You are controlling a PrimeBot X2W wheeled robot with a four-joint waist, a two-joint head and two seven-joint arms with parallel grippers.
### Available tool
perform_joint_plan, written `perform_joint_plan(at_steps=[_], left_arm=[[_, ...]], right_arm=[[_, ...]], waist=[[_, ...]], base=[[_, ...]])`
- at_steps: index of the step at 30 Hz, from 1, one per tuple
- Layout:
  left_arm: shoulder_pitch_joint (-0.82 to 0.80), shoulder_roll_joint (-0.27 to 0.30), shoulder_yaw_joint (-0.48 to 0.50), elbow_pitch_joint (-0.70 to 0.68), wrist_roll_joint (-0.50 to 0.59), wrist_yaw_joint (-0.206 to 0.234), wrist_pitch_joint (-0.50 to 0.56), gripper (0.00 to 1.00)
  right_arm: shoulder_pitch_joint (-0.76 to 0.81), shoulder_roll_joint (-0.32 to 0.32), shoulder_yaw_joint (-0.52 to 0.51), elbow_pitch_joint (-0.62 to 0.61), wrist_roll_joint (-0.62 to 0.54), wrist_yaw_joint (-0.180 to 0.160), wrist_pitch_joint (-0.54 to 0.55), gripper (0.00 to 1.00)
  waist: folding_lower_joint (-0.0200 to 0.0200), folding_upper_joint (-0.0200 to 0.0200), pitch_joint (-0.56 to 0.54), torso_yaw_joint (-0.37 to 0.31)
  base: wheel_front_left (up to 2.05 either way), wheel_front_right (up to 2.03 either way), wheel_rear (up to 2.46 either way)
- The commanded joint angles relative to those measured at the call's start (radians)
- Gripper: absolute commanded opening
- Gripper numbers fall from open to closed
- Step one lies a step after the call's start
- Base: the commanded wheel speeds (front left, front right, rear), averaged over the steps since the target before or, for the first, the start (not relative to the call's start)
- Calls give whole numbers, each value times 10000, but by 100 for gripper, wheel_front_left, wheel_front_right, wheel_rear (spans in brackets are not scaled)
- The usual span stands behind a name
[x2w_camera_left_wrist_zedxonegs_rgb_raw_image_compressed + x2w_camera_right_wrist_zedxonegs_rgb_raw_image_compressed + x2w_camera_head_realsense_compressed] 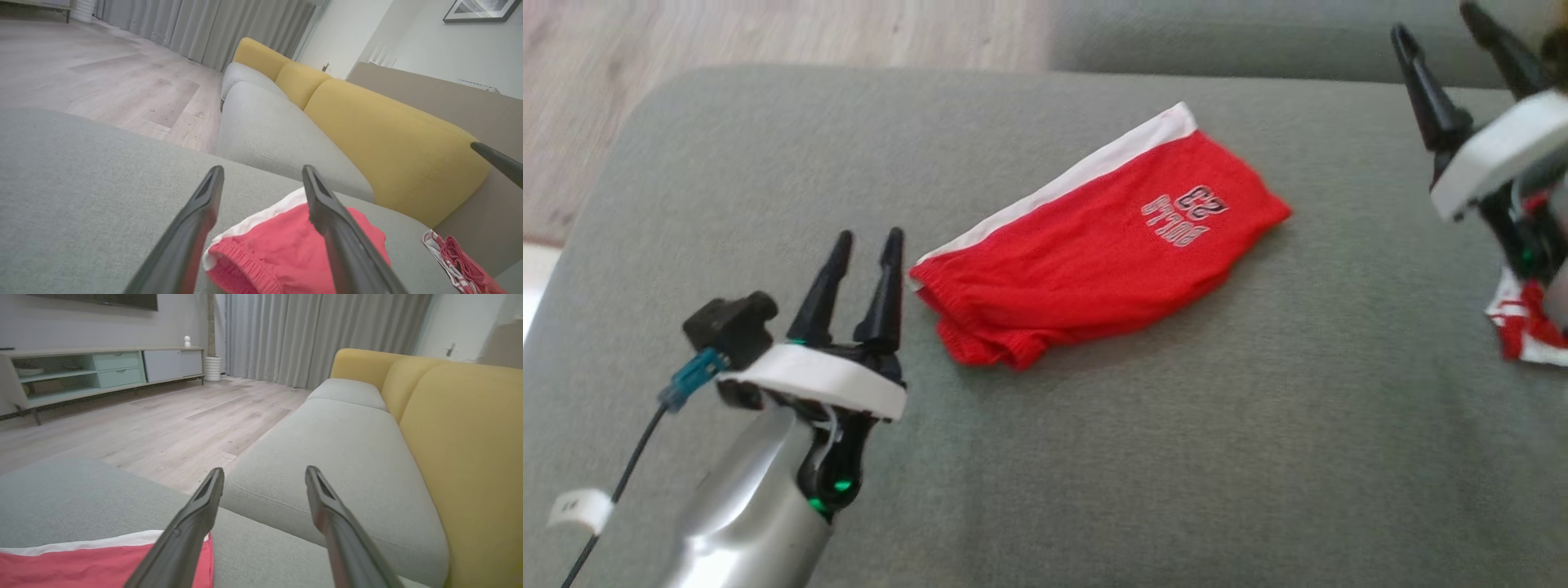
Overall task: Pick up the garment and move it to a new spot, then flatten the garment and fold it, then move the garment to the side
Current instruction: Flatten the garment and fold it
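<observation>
Read the scene from your left. The left gripper sits low at the left, over the grey cushion. Its jaws stand fully open and hold nothing. Its fingertips end just beside the left corner of the garment; they do not touch the cloth.

The garment is a pair of red shorts with a white band along the far edge. It lies folded near the centre of the cushion, running diagonally from lower left to upper right. A printed number and word show near its right end, upside down to you. In the left wrist view, the elastic hem lies low between the two fingers.

The right gripper is at the upper right, well apart from the garment. Its jaws are open and empty.

A second red and white cloth lies crumpled at the right edge of the cushion, partly hidden below the right wrist.
</observation>
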Motion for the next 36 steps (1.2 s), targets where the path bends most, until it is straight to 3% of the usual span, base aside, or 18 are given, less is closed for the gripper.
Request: perform_joint_plan(at_steps=[1,4,5,11,18,25,36], left_arm=[[-128,281,743,-461,330,120,-122,100],[253,201,1381,-832,926,242,-122,100],[253,201,1381,-832,926,242,-122,100],[1265,-77,2325,-1582,2718,574,-122,100],[2678,-601,3100,-1995,4538,767,-122,100],[3736,-1097,3957,-2551,6200,818,-122,100],[3809,-1724,4634,-2600,6856,264,-122,100]], right_arm=[[674,40,-581,-280,-338,65,-135,100],[1683,273,-1840,-684,-1124,65,-135,100],[1683,273,-1840,-684,-1124,65,-135,100],[4044,1227,-4944,-1863,-3459,65,-136,100],[6814,3362,-7722,-3582,-6217,65,-137,100],[8142,4677,-8680,-4797,-7645,65,-137,100],[8349,4983,-8996,-4987,-7834,65,-137,100]], waist=[[3,-1,-337,-371],[3,-1,-493,-572],[3,-1,-493,-572],[3,-1,-728,-1014],[3,-1,-962,-1499],[3,-1,-981,-1662],[3,-1,-733,-1302]], base=[[0,0,0],[0,0,0],[0,0,0],[0,0,0],[0,0,0],[0,0,0],[0,0,0]])
